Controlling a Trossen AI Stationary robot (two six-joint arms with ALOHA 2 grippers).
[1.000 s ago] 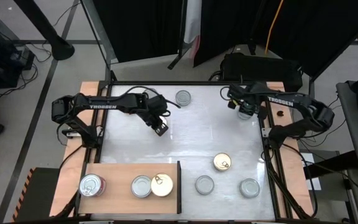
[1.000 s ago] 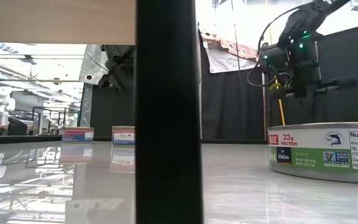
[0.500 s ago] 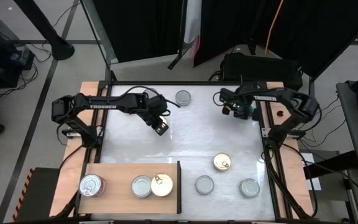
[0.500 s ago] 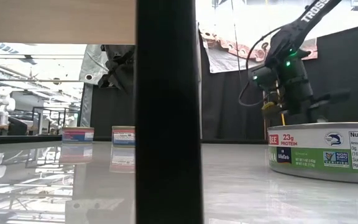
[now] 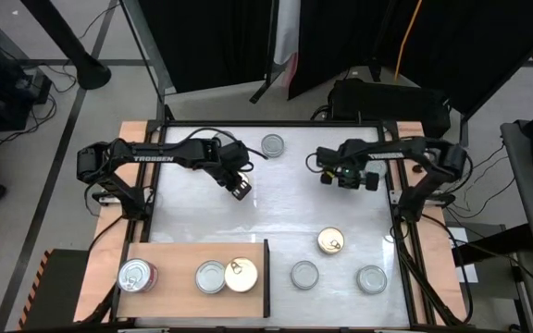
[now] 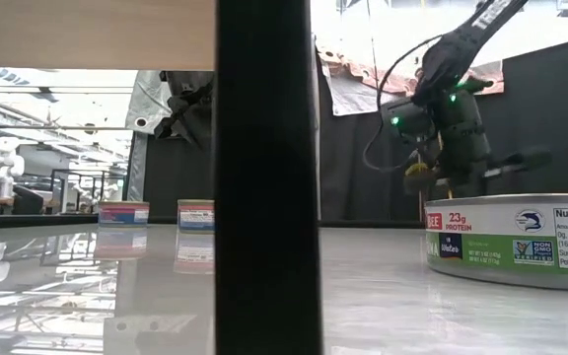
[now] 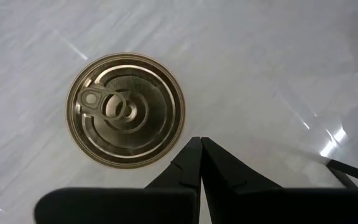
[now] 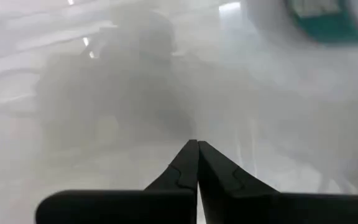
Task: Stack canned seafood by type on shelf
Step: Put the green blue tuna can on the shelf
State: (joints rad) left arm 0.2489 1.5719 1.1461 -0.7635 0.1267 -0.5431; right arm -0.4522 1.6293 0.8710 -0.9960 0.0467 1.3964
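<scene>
Six tins lie loose on the white table, among them a silver one point(image 5: 272, 144) near the far edge, a gold pull-tab one point(image 5: 331, 241), and two silver ones point(image 5: 304, 274) point(image 5: 372, 278) near the near edge. On the wooden shelf point(image 5: 174, 254) sit a silver-lidded tin point(image 5: 135, 275), another silver tin point(image 5: 211, 277) and a gold one point(image 5: 241, 275). My left gripper point(image 5: 240, 190) hovers shut left of the table's middle; its wrist view shows a gold tin point(image 7: 126, 111) beyond the fingertips point(image 7: 199, 142). My right gripper point(image 5: 327, 172) is shut, over bare table toward the far right point(image 8: 197, 144).
The shelf's dark upright edge point(image 6: 264, 177) fills the middle of the low view. A green-labelled tin point(image 6: 516, 242) stands close to that camera on the right. Two small tins point(image 6: 124, 213) point(image 6: 195, 213) show far off. Bare table lies between the two grippers.
My right gripper has swung from the table's far right corner toward the left and slightly toward the near edge, coming lower over the table. It stays shut and carries nothing. The tins have not moved.
</scene>
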